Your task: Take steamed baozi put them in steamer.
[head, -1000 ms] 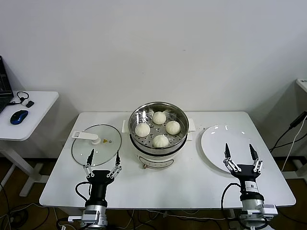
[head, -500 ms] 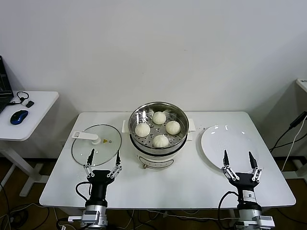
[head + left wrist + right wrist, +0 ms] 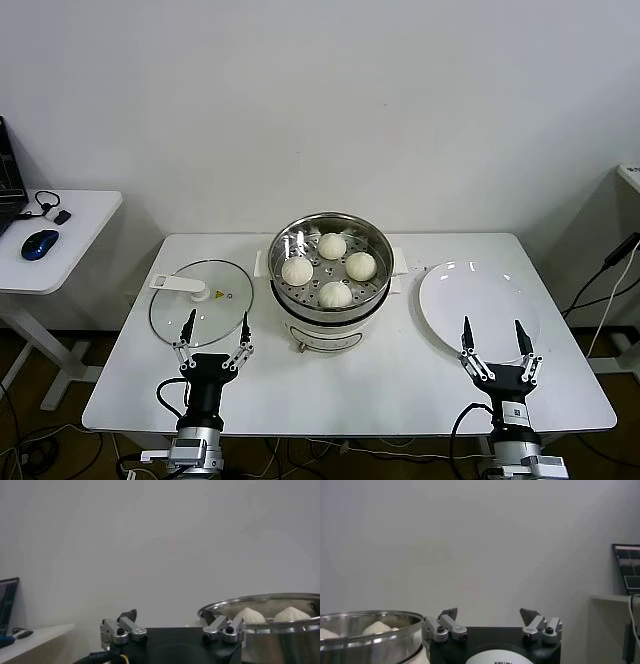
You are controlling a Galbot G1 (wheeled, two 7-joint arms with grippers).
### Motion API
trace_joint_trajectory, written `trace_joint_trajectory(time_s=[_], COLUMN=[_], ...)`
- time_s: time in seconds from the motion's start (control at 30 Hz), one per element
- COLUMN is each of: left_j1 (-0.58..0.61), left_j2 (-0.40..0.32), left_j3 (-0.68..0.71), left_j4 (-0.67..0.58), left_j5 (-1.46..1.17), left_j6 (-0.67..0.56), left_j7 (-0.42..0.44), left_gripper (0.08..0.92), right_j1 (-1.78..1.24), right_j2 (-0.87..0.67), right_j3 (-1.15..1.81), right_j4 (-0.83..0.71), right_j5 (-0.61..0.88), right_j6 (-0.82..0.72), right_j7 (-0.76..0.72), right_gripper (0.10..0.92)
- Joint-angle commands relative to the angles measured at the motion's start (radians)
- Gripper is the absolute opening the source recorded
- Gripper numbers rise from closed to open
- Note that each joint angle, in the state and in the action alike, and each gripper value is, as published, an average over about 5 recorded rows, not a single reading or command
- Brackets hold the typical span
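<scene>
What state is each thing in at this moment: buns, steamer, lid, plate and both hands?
steamed baozi: all four sit on the tray inside the steamer
steamer: uncovered, upright at the middle of the table
glass lid: off, lying flat on the table at the steamer's left
white plate: bare, at the steamer's right
left hand: open, holding nothing, at the table's near edge
right hand: open, holding nothing, over the plate's near edge

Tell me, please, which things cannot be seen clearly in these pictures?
- Steamer: in both wrist views only its steel rim shows; its white base is cut off by the frame edge.
- Baozi: wrist views show just the tops of two; the rim hides the rest.
- Plate: the open right hand covers part of its near edge in the head view.
- Lid: the open left hand overlaps its near edge.
- Items beside the mouse: too small to identify.
</scene>
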Motion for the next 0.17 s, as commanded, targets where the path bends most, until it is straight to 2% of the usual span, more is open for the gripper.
trace_joint_trajectory(time_s=[0.03,0.17], left_j1=[-0.001,-0.001], left_j2=[-0.049,-0.049], left_j3=[0.001,0.001], left_j4=[-0.002,-0.003], left_j5=[-0.001,-0.001], left_j6=[0.002,0.003], left_j7=[0.0,0.0], left_gripper=[0.823,0.823], right_j1=[-0.005,-0.006], right_j2=[0.008,0.007], right_j3=[-0.002,-0.002], right_j4=[0.002,0.003], right_j5=[-0.008,-0.008], right_j6=[0.004,0.003], right_j7=[-0.001,-0.001], right_gripper=[0.823,0.823])
